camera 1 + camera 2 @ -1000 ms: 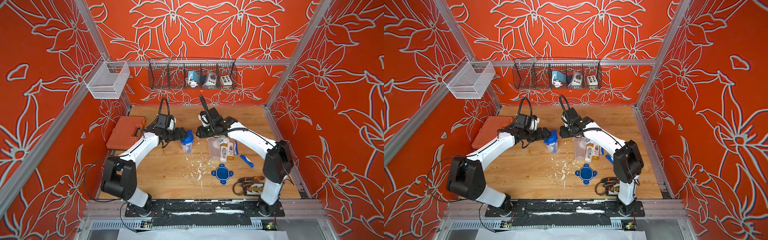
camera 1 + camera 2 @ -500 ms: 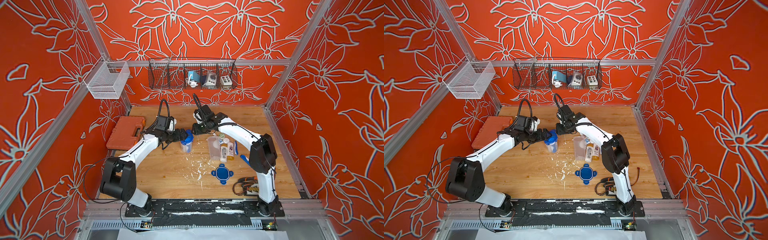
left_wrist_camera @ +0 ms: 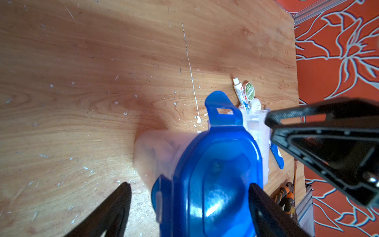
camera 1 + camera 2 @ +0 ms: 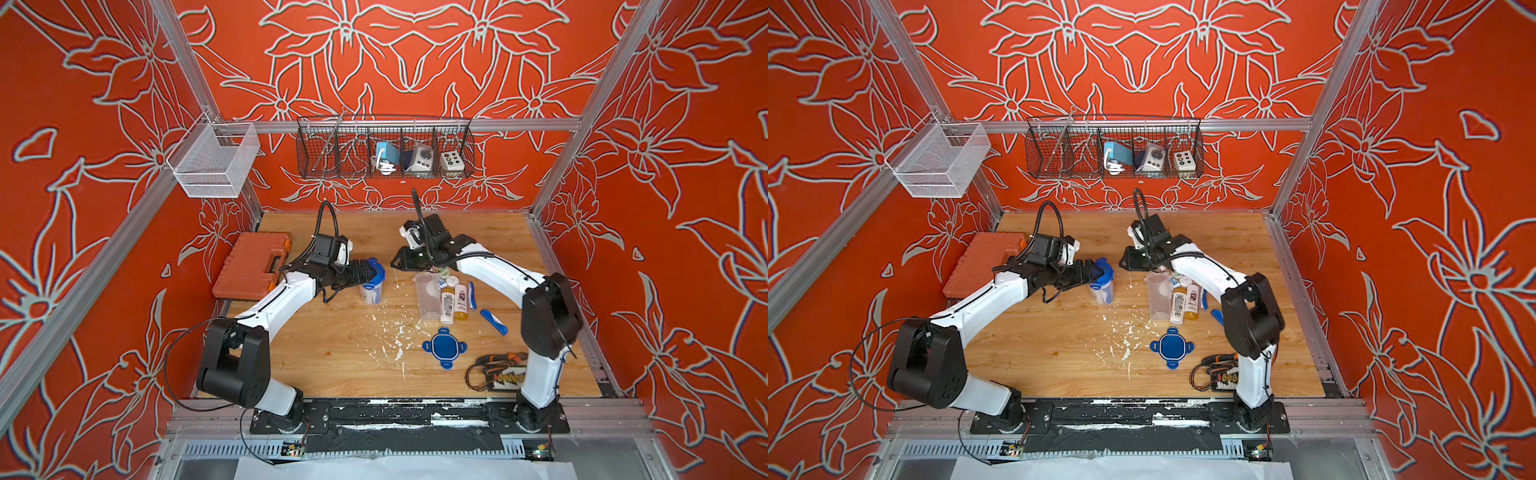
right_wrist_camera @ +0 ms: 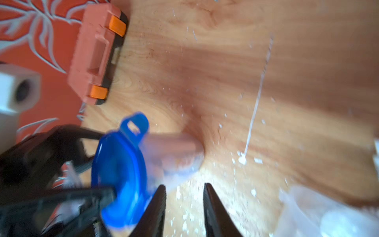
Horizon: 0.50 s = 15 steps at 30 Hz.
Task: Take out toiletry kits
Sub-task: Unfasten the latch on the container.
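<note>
A clear tub with a blue lid [image 4: 375, 269] [image 3: 215, 174] stands upright left of centre. My left gripper [image 4: 362, 272] [image 3: 188, 185] is open, its fingers on either side of the lid, one still a gap away. My right gripper [image 4: 398, 262] [image 5: 184, 197] hovers just right of this tub, jaws narrowly open on nothing. Toiletry kit items lie loose on the table: a white bottle [image 4: 446, 305], an amber bottle [image 4: 460, 301], a green-and-white tin [image 3: 249, 91], a small tube [image 3: 239, 91] and a blue toothbrush [image 4: 493, 322]. What the lidded tub holds is hidden.
A clear tub [image 4: 428, 295] with a white item in it lies beside the loose items. A loose blue four-tabbed lid [image 4: 444, 347] sits nearer the front, and a cable tool [image 4: 498, 372] lies by the right arm's base. An orange toolbox [image 4: 251, 266] stands at the left wall. Wire baskets [image 4: 384, 147] hang at the back.
My right gripper has drawn back slightly right, away from the lidded tub. My left gripper's jaws have drawn in a little around the lid.
</note>
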Available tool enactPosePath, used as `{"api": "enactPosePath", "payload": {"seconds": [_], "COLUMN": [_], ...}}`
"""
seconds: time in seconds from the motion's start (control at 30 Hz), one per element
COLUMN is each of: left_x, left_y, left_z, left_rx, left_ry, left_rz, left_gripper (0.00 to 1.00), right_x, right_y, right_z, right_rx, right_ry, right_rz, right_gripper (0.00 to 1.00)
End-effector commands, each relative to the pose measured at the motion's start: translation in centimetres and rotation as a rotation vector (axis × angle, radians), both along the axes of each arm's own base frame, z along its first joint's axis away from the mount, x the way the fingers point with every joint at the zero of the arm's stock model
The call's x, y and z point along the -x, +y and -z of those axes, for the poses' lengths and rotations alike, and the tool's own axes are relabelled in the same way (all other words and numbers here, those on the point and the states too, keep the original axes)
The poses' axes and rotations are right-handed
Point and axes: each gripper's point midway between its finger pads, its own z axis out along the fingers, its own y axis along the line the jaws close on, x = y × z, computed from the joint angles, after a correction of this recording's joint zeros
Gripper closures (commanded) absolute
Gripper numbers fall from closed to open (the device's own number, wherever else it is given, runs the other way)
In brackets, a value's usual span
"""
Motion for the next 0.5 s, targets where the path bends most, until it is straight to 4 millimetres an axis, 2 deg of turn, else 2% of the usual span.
{"api": "enactPosePath", "payload": {"seconds": [0.0,0.07,0.23,0.37,0.47], "left_x": [0.8,0.8,1.0,1.2,1.3], "left_y": [1.0,1.1,0.9,1.1,1.2], "left_z": [1.4,1.9,2.2,2.5,2.6], "left_rx": [-0.05,-0.059,-0.048,-0.062,-0.066], "left_ry": [0.036,0.047,0.054,0.061,0.065], "left_rz": [-0.023,-0.024,-0.017,-0.018,-0.022], "left_gripper": [0.16,0.17,0.18,0.19,0.19], "right_x": [1.8,2.5,2.4,2.2,2.2], "right_y": [3.0,2.9,2.9,3.7,3.9], "right_z": [-7.3,-6.8,-2.9,-2.6,-1.2], "right_rx": [-0.469,-0.527,-0.546,-0.66,-0.652], "right_ry": [-0.063,-0.044,0.063,0.107,0.143], "right_rz": [-0.17,-0.177,-0.141,-0.161,-0.15], "right_gripper": [0.64,0.63,0.6,0.44,0.4]}}
